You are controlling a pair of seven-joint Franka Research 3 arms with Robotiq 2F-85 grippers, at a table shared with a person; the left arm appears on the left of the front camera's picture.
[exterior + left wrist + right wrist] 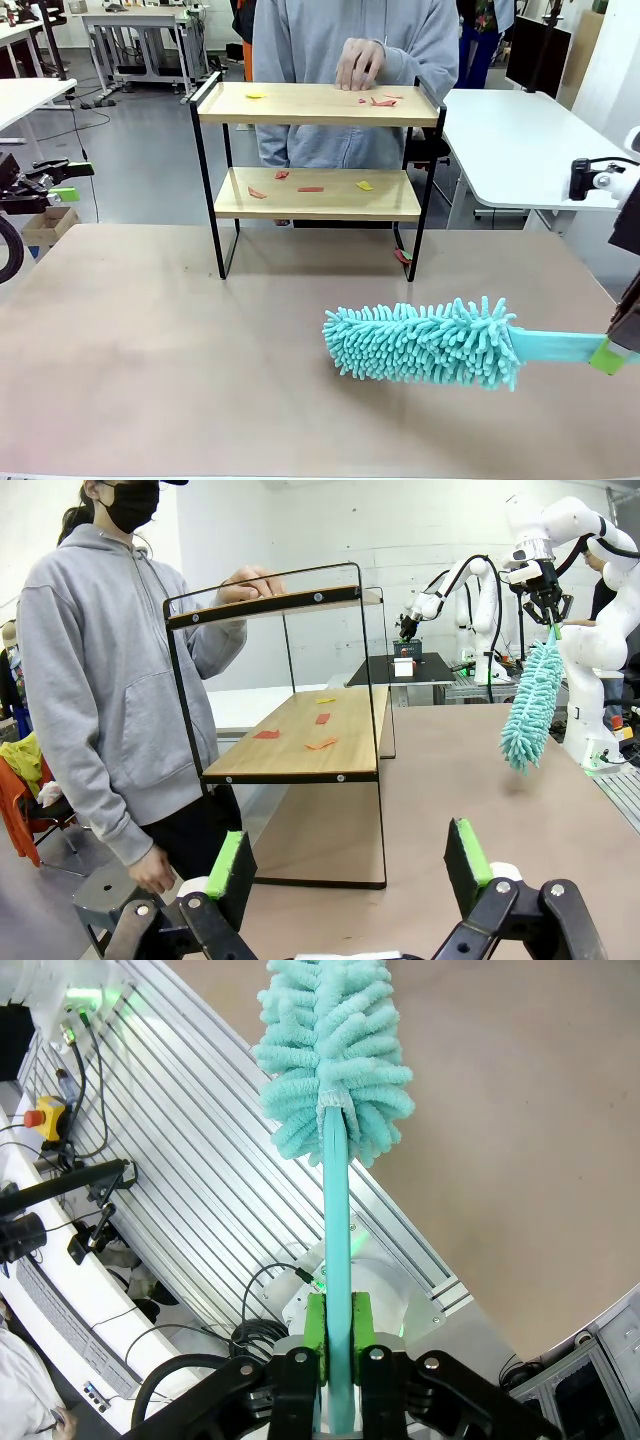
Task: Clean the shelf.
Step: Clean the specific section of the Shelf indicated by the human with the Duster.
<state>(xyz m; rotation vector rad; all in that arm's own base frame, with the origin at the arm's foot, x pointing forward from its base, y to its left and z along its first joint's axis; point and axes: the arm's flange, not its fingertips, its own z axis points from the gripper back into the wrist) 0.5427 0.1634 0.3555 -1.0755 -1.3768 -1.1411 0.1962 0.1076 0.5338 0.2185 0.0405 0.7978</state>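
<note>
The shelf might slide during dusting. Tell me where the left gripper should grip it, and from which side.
Probably the front-left upright of the shelf, approached from the robot's left by the open left gripper. That black bar is thin, vertical and bare; the boards look too wide, and the person's hand rests on the top one.

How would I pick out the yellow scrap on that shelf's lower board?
Find the small two-board shelf at the table's far side, in front of the person. On its lower board, toward the right in the front view, lies the yellow scrap, the only yellow piece among red scraps there.
</note>
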